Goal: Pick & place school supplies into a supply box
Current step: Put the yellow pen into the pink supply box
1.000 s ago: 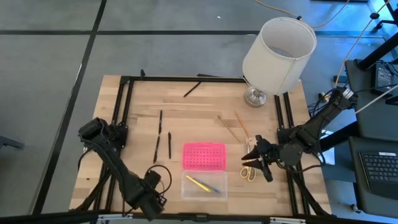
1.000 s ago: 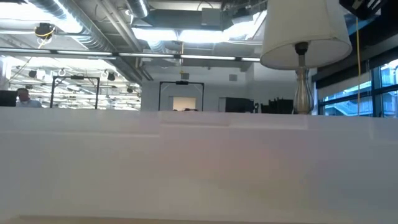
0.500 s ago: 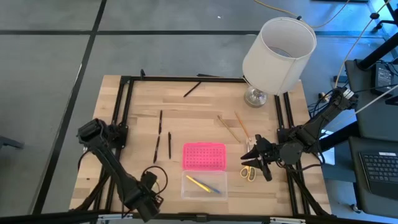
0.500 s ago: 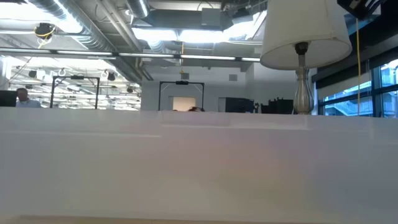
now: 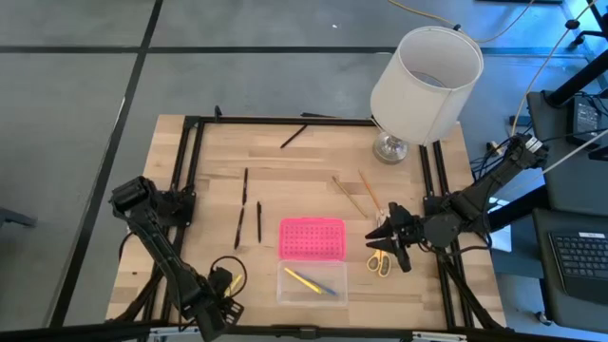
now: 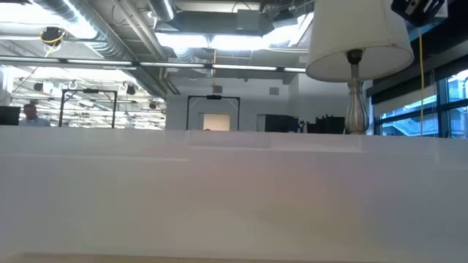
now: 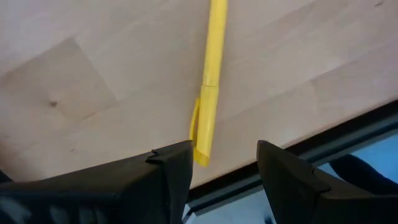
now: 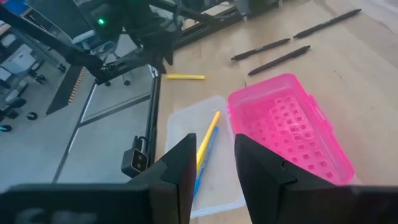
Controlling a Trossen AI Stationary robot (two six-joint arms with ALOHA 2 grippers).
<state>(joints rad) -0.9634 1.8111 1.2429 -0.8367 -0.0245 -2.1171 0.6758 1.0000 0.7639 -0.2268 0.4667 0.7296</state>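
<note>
The supply box lies open: its pink dotted lid (image 5: 312, 237) sits flat on the table. The clear base (image 5: 312, 282) lies just nearer and holds a yellow pen (image 8: 207, 134) and a blue one. My left gripper (image 7: 224, 155) is open at the near left corner (image 5: 217, 302), its fingers either side of the end of a yellow pen (image 7: 210, 81) that lies flat on the wood, not touching it. My right gripper (image 5: 383, 235) hangs open by the yellow-handled scissors (image 5: 380, 263), which lie flat right of the box. In the right wrist view it (image 8: 216, 152) looks over the box.
Three black pens (image 5: 244, 182) (image 5: 239, 226) (image 5: 258, 220) lie left of the lid, and another (image 5: 293, 136) lies near the far edge. Two wood pencils (image 5: 359, 195) lie right of centre. A white-shaded lamp (image 5: 423, 76) stands at the far right corner. A white surface fills the lower part of the low view.
My left arm has drawn back toward the near left corner of the table, its gripper moving away from the clear base. The box and the other supplies have stayed where they were.
</note>
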